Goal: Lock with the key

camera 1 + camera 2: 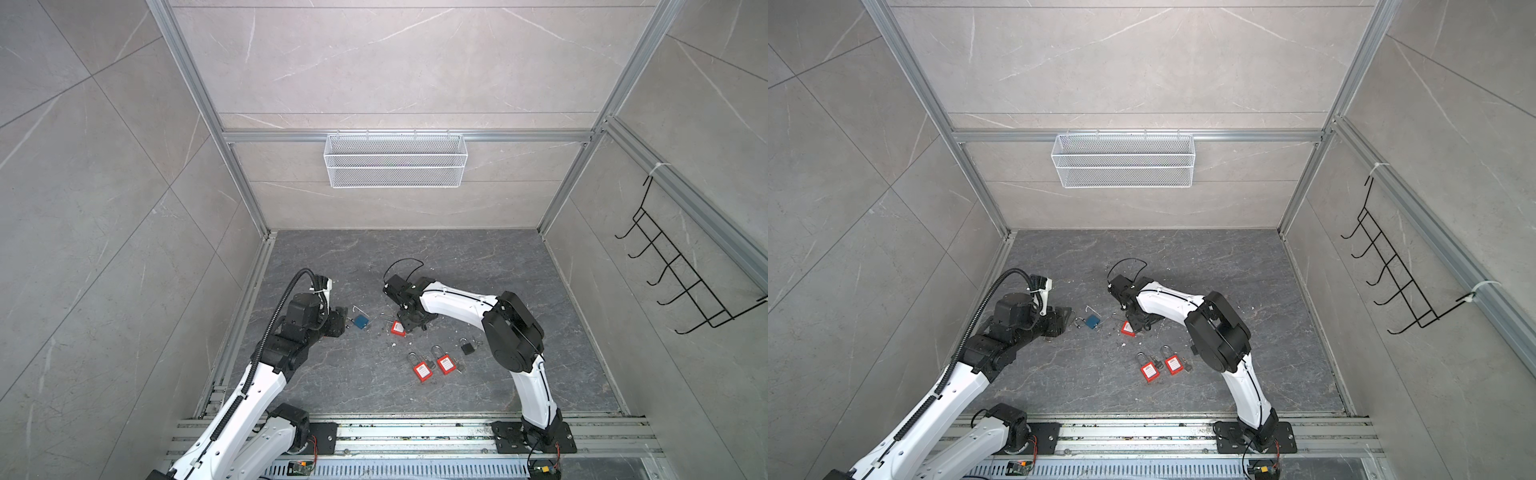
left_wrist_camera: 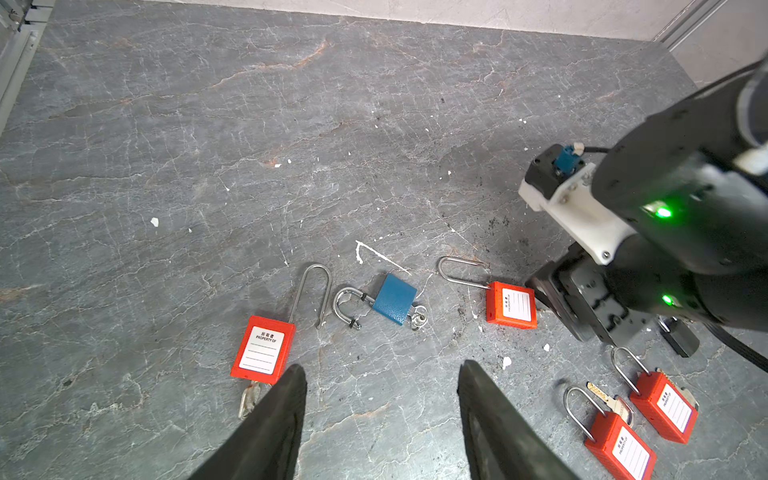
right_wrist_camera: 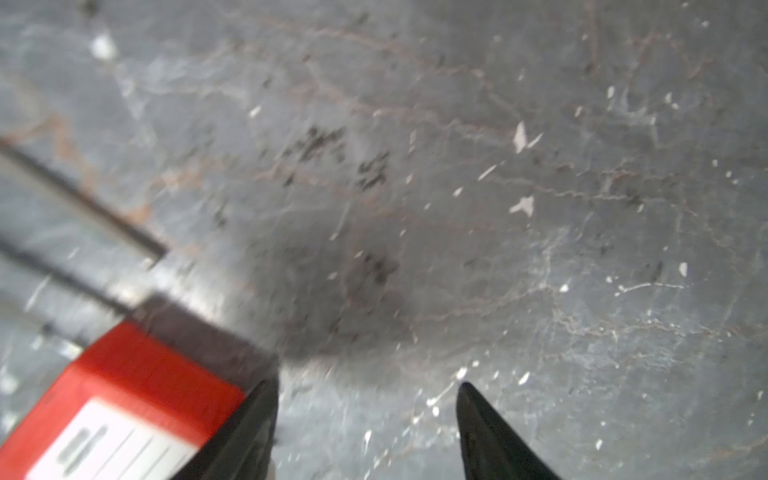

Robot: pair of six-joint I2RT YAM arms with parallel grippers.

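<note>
The left gripper (image 2: 382, 365), jaws spread and empty, hovers well above the table; in both top views the blue padlock (image 2: 394, 298), key (image 2: 417, 318) at its base, lies at its three o'clock. Farther that way the right gripper (image 3: 363, 383), also spread, hangs just beside an open red padlock (image 3: 124, 386).

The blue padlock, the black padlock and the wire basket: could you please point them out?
blue padlock (image 2: 394, 298), left wrist view, on its blue body.
black padlock (image 1: 468, 349), in a top view, on its black body.
wire basket (image 1: 395, 176), in a top view, on its front mesh wall.
</note>
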